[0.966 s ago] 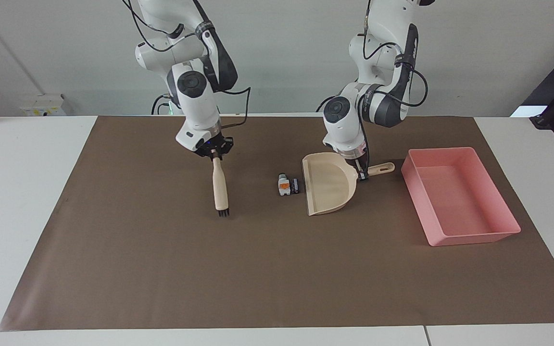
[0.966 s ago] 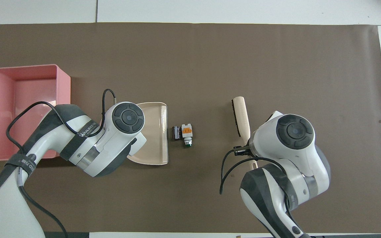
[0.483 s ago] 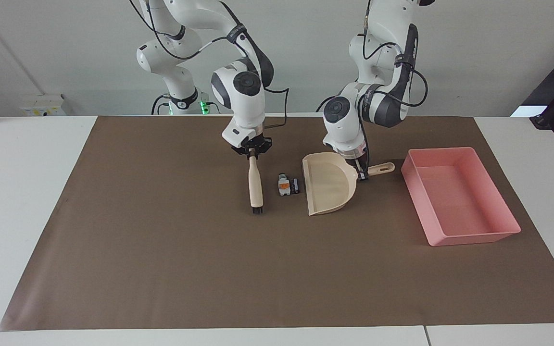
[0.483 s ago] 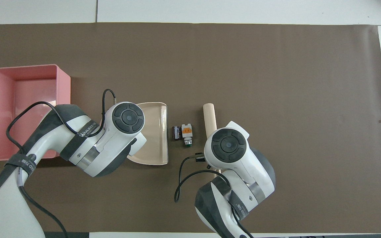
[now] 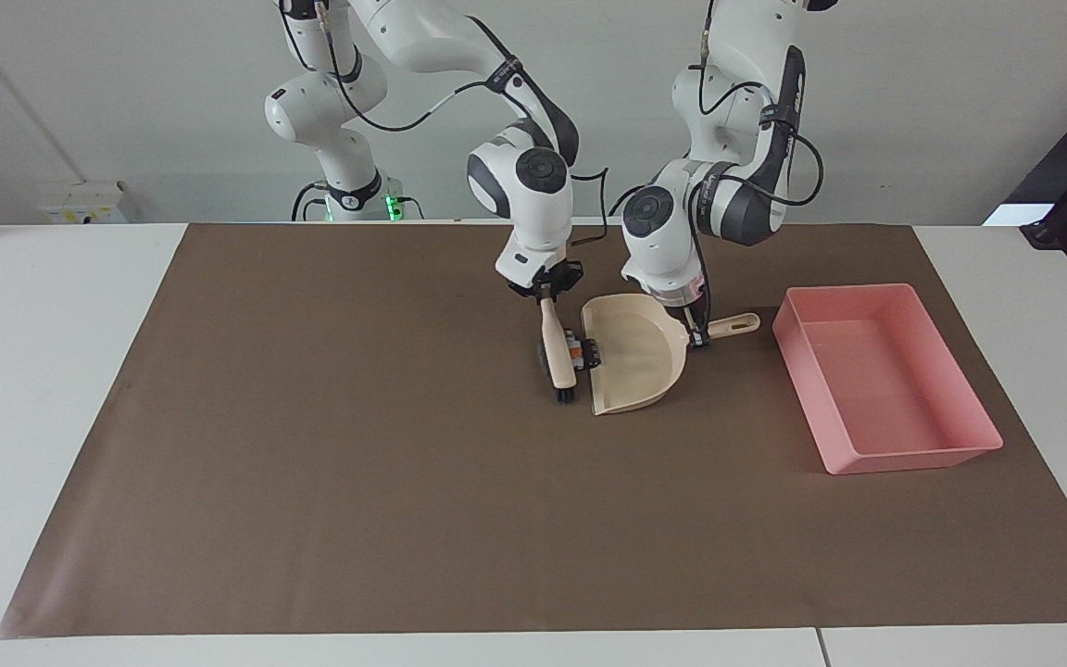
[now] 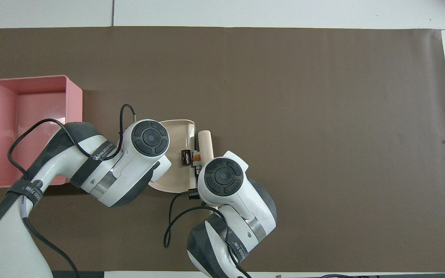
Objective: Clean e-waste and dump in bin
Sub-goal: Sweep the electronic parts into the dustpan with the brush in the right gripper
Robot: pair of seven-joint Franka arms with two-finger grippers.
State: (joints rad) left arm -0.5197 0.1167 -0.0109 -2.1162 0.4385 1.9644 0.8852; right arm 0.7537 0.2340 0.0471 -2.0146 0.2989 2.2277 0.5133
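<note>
Orange-and-white plastic and a black cylindrical piece make up the e-waste (image 5: 583, 350), which sits right at the mouth of the dustpan (image 5: 637, 363); in the overhead view the black piece (image 6: 185, 157) already lies on the pan floor while the orange one (image 6: 197, 157) is at the lip. These scraps look light, hard and loose, so they should slide or skitter under a push and may bounce out if the pan tips too early. They are too small to pinch well; sweeping them and carrying them in the pan is the sensible way to take hold.

Just beside them, toward the right arm's end of the table, the brush (image 5: 556, 347) lies low with its dark bristles against the scraps. The right tool (image 5: 547, 292) is pressed together on the brush's handle end. The left tool (image 5: 698, 335) pinches the dustpan handle (image 5: 733, 324), holding the pan flat on the brown mat (image 5: 311, 463).

Toward the left arm's end of the table, near the dustpan but apart from it, the pink bin (image 5: 950, 449) stands with nothing in it.

From overhead, both wrists cover much: the right arm hides most of the brush and its bristles, the left arm hides the pan's handle and part of its floor. Whether any green piece is among the scraps cannot be made out.
</note>
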